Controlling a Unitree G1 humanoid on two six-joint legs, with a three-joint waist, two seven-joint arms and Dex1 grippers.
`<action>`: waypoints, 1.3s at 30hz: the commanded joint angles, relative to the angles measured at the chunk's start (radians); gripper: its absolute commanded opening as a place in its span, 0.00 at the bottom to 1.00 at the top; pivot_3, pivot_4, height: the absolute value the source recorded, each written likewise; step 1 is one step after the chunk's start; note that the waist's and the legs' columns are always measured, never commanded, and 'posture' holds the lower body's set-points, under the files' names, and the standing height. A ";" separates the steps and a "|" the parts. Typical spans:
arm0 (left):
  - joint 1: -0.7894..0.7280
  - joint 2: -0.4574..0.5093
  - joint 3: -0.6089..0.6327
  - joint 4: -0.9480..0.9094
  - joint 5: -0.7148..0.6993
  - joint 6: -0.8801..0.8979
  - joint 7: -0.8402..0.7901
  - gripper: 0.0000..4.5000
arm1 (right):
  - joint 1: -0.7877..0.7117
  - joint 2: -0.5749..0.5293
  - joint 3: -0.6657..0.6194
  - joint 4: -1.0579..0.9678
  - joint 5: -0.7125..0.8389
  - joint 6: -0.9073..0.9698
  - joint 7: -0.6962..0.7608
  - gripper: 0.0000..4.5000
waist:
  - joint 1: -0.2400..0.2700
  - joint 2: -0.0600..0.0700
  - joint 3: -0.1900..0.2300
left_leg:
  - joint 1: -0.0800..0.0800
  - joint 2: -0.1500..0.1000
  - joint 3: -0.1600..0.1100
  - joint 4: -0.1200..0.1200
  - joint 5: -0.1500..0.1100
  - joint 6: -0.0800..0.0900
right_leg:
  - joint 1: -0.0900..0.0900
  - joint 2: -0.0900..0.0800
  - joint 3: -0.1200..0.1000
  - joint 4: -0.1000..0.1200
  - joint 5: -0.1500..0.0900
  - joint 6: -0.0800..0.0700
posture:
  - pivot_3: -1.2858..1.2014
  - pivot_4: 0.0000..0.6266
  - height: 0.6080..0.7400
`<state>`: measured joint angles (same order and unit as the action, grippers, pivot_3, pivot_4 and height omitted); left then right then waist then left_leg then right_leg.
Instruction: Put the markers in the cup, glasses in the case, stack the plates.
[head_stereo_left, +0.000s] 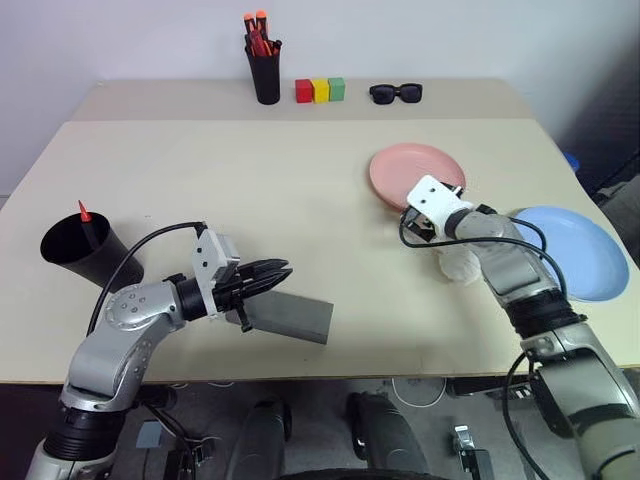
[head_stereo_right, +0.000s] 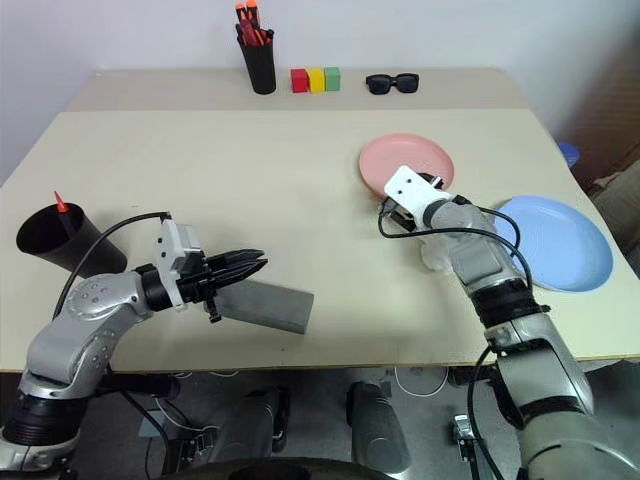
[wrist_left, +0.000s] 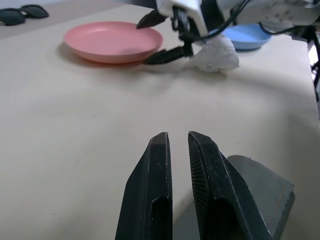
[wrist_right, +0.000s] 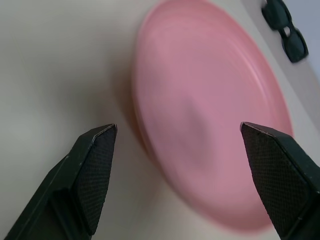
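A broad stretch of bare table (head_stereo_left: 300, 200) is seen between the two arms, with the far strip taken up by a tall pen cup (head_stereo_left: 265, 72), three coloured blocks (head_stereo_left: 320, 90) and black sunglasses (head_stereo_left: 396, 93). The wide black cup (head_stereo_left: 85, 252) is placed near the table's left edge, a red marker (head_stereo_left: 85, 213) standing in it; the blue plate (head_stereo_left: 575, 250) lies close to the right edge, and the pink plate (head_stereo_left: 415, 175) lies just inward of it, apart from it.

The right gripper (wrist_right: 177, 175) is held wide open at the near rim of the pink plate, one finger over the table and one over the plate; nothing is gripped. The left gripper (wrist_left: 177, 170) is closed, its fingers nearly together and empty, poised just above the grey case (head_stereo_left: 290, 317), which lies near the front edge.

Part of the blue plate is covered by the right arm. A crumpled white tissue lies beside that arm.
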<state>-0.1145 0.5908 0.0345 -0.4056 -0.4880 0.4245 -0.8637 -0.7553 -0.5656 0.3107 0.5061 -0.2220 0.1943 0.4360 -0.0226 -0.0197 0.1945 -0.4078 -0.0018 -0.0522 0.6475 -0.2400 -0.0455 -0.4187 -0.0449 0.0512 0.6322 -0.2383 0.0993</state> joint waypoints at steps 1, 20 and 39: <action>0.005 -0.007 0.011 -0.037 0.001 -0.022 0.022 0.12 | -0.054 0.014 0.024 0.108 -0.063 -0.132 -0.020 0.78 | 0.000 0.000 0.000 | 0.000 0.000 0.000 0.000 0.000 0.000 | 0.000 0.000 0.000 0.000 0.000 0.000 | 0.52 0.24 1.00; -0.074 -0.089 -0.165 -0.069 0.020 -0.031 0.037 0.12 | 0.313 -0.188 -0.315 -0.614 -0.013 0.106 0.102 0.01 | 0.015 0.002 0.001 | -0.001 -0.002 -0.002 0.000 0.000 0.000 | 0.001 -0.001 0.000 0.000 0.000 0.001 | 0.52 0.24 1.00; -0.154 -0.160 -0.234 0.158 0.093 -0.189 -0.067 0.12 | 0.848 -0.313 -0.656 -0.806 0.061 0.317 0.216 0.07 | 0.009 0.005 -0.001 | 0.006 -0.001 0.000 0.001 0.000 0.000 | 0.008 -0.001 0.001 -0.002 -0.003 -0.003 | 0.52 0.24 1.00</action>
<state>-0.2728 0.4321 -0.2130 -0.2353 -0.4001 0.2615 -0.9302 0.1011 -0.8501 -0.3243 -0.3000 -0.1552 0.5346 0.6649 -0.0136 -0.0147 0.1931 -0.4021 -0.0031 -0.0523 0.6486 -0.2401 -0.0454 -0.4102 -0.0459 0.0519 0.6303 -0.2409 0.0968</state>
